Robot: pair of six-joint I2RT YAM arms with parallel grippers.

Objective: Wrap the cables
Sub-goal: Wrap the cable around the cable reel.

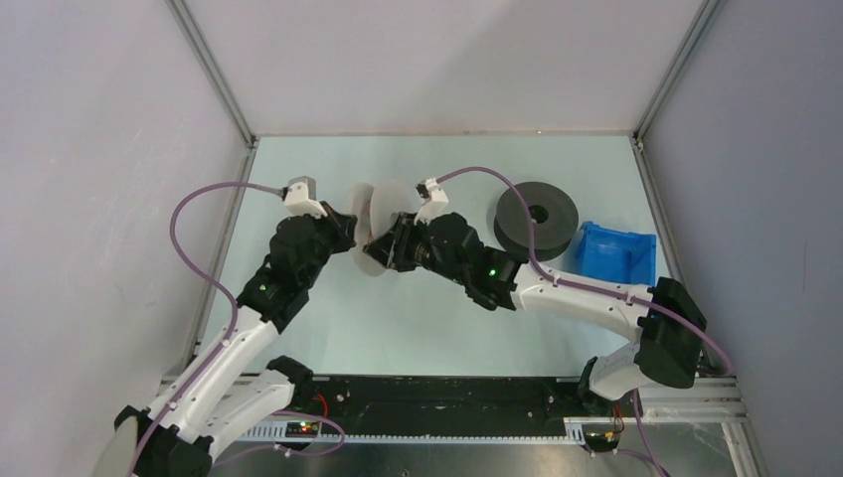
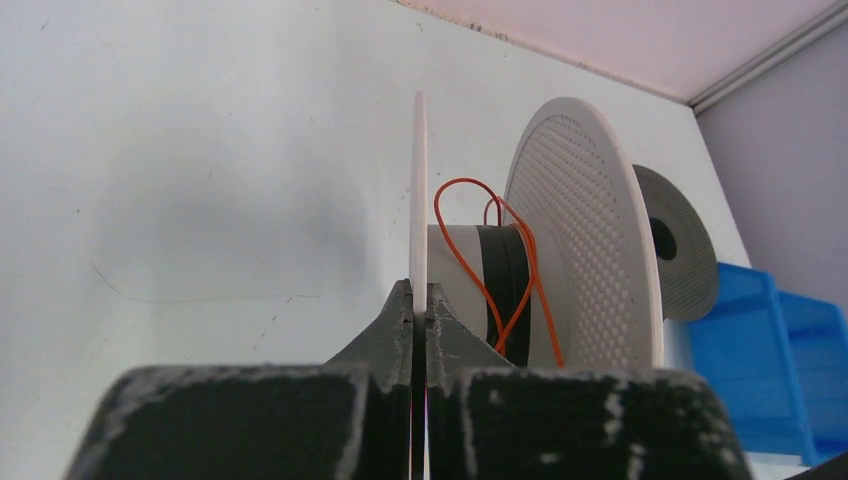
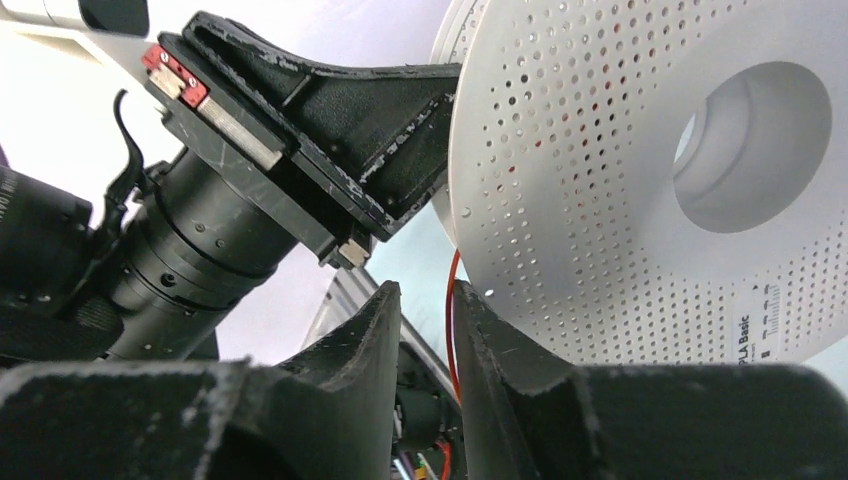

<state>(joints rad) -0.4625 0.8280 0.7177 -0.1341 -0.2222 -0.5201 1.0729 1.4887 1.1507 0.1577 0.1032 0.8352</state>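
Note:
A white flanged spool (image 1: 390, 204) is held up on edge above the table. My left gripper (image 1: 350, 238) is shut on the spool's thin solid flange (image 2: 419, 200), as the left wrist view shows (image 2: 419, 292). The reddish cable (image 2: 478, 250) loops loosely round the spool's hub next to the perforated flange (image 2: 590, 240). My right gripper (image 1: 386, 248) is at the spool's near side. In the right wrist view its jaws (image 3: 427, 292) stand slightly apart, and the reddish cable (image 3: 452, 330) runs down between them, close to the right finger, under the perforated flange (image 3: 620, 190). The blue cable is not in view.
A dark grey spool (image 1: 537, 219) lies right of the white one, and also shows in the left wrist view (image 2: 685, 240). A blue bin (image 1: 616, 253) sits at the right, near the enclosure wall. Lilac arm cables arch over both wrists.

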